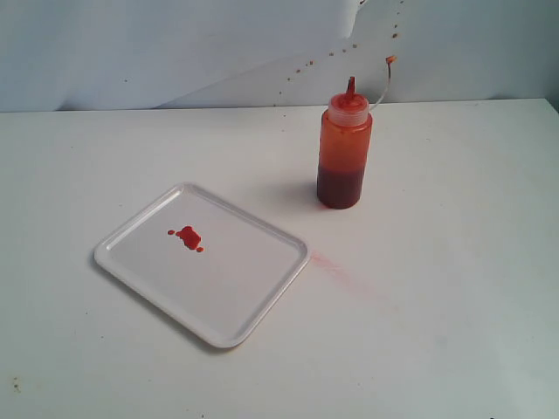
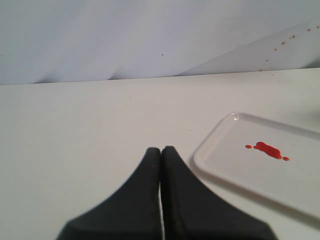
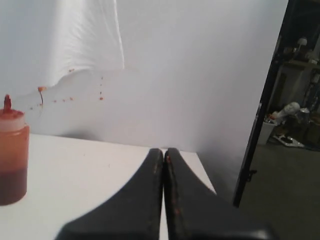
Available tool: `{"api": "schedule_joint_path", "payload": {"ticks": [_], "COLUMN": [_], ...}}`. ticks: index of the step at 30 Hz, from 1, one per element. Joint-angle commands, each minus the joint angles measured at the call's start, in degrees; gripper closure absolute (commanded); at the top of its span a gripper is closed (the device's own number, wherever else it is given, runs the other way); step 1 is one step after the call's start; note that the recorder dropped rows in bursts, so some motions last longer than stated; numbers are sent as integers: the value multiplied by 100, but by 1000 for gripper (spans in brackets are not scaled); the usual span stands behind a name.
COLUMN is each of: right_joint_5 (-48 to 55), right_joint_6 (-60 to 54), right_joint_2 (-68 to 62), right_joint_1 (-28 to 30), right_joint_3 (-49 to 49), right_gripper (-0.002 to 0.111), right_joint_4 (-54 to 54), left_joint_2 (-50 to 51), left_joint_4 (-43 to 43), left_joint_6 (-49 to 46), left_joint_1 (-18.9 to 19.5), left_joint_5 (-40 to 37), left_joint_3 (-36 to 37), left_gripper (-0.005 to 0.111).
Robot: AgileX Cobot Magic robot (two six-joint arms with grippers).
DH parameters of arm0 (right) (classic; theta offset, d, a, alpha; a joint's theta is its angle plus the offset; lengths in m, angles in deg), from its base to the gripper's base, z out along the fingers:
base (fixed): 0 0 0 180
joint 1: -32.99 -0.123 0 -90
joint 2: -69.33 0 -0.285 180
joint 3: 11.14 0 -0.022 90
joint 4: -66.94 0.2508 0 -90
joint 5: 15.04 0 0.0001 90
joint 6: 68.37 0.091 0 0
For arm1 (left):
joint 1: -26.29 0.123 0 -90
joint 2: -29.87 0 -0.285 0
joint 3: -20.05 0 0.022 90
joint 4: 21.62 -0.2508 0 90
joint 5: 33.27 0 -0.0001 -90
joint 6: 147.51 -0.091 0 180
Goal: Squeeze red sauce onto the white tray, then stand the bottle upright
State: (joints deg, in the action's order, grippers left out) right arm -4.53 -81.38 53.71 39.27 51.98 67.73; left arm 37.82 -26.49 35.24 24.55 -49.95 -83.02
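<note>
While the left pincer (image 2: 161, 150) and right pincer (image 3: 164, 151) are closed tight, empty, the bottle (image 3: 11, 165) stands upright aside of the right one; red sauce (image 2: 267, 150) dots the white tray (image 2: 225, 152) near the left.

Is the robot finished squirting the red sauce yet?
Looks finished. Done: red sauce sits on the white tray, and the bottle stands upright beside it. In hand: nothing, the left gripper and right gripper are both shut and empty. Left: nothing I can see.
</note>
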Motion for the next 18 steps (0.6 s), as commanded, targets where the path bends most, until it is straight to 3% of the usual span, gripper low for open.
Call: {"api": "schedule_joint_path", "payload": {"ticks": [1, 18], "right_joint_5": [29, -224], "right_joint_6": [78, 745], "right_joint_2": [23, 23], "right_joint_1": [50, 50], "right_joint_3": [423, 1409], "right_gripper": [108, 108], "right_joint_4": [-79, -79], "left_joint_2": [-16, -16], "left_joint_4": [-1, -1], "left_joint_6": [5, 5], "left_joint_1": [17, 17], "left_joint_5": [30, 30], "left_joint_3": [29, 29], "left_gripper": [107, 107]}}
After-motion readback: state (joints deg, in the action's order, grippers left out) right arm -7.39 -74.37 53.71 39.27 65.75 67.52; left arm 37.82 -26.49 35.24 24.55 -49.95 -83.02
